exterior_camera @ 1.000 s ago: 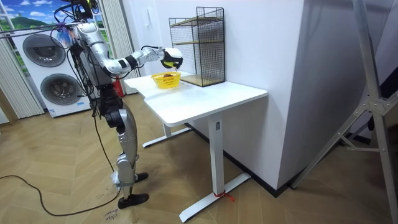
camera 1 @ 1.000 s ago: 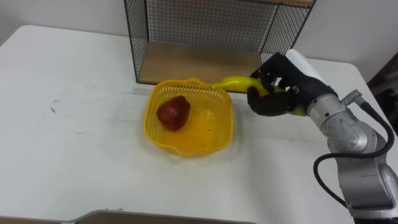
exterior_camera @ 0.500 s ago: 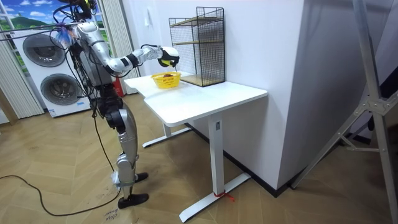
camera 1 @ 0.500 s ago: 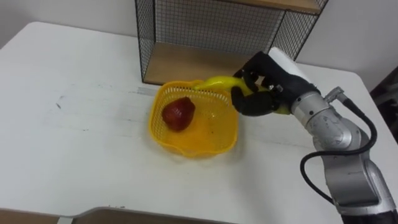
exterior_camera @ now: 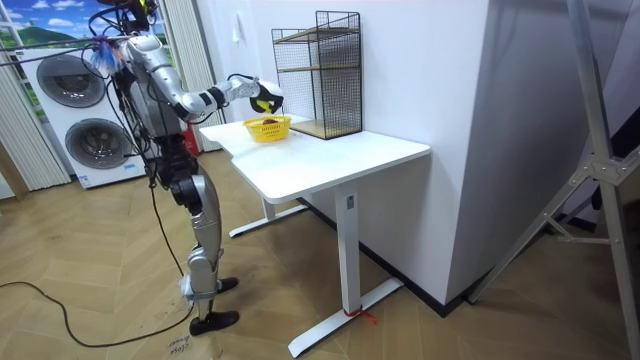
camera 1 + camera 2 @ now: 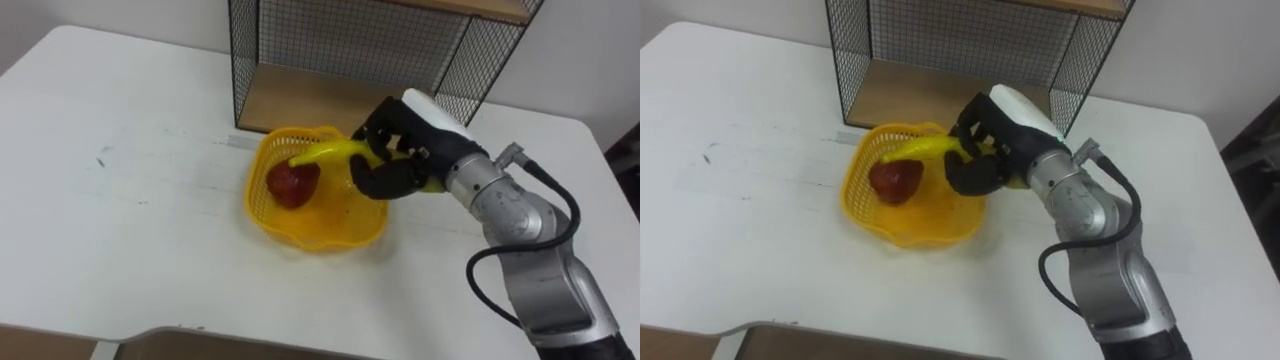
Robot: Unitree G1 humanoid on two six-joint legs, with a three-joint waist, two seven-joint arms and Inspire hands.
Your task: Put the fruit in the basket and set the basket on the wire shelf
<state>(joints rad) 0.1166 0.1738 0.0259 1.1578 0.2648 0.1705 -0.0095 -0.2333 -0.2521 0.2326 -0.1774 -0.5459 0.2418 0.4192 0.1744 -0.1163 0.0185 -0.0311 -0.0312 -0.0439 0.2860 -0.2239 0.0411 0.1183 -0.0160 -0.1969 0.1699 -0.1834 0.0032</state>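
White surface carrying a yellow basket with a red fruit inside. Right hand, over the basket's right rim, curled round a banana whose tip reaches above the red fruit. Wire shelf just behind the basket.

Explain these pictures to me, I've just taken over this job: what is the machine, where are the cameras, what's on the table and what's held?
It is a humanoid robot on two legs, with two arms ending in fingered hands. Two pictures come from cameras in its head, looking down at the work; both show one scene. The third comes from a camera standing in the room and shows the robot standing at a white table. On the table sit a yellow basket with a red fruit inside and, just behind it, a wire shelf. The right hand is curled round a banana, holding it over the basket.
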